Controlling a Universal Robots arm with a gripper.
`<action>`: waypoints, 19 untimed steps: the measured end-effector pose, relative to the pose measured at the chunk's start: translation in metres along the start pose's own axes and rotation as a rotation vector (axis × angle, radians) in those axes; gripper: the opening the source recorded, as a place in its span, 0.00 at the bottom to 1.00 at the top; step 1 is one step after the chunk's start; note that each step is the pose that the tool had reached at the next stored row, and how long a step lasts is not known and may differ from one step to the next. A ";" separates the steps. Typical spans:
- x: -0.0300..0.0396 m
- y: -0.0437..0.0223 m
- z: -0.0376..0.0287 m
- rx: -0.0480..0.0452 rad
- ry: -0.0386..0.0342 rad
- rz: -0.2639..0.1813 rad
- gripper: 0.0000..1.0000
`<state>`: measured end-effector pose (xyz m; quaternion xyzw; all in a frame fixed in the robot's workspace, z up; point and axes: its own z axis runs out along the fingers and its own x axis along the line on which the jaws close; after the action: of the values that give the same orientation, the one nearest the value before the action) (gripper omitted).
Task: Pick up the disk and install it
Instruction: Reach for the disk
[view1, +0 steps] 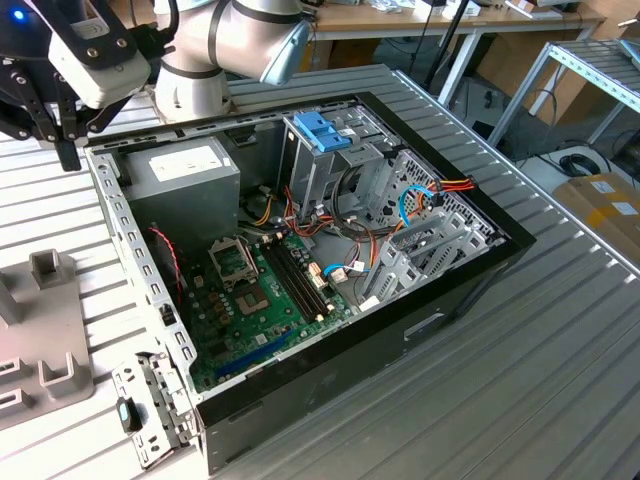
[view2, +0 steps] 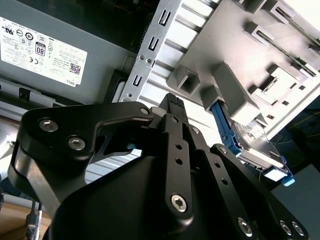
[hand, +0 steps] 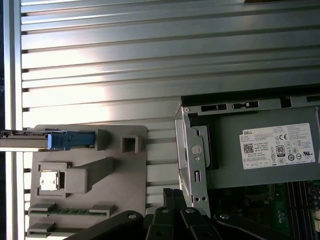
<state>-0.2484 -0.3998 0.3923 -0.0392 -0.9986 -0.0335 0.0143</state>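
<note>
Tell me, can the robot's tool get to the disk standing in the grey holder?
Probably yes. The tool hangs above the table beside the computer case, close to the grey holder, and the disk stands there on its edge with nothing covering it.

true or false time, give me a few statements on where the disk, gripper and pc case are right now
1. The disk stands in the grey fixture, outside the computer case. True.
2. The gripper holds the disk. False: it is apart from the disk.
3. The computer case is closed. False: it lies open, with the motherboard showing.
4. The power supply sits inside the computer case. True.
</note>
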 end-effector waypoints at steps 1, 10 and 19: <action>0.0000 0.0000 0.0000 0.0000 0.0000 0.000 0.11; 0.0029 -0.0002 0.0001 0.0000 0.0000 0.000 0.11; 0.0063 -0.0005 0.0002 0.0000 0.0000 0.000 0.11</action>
<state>-0.2547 -0.3998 0.3922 -0.0392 -0.9986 -0.0335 0.0143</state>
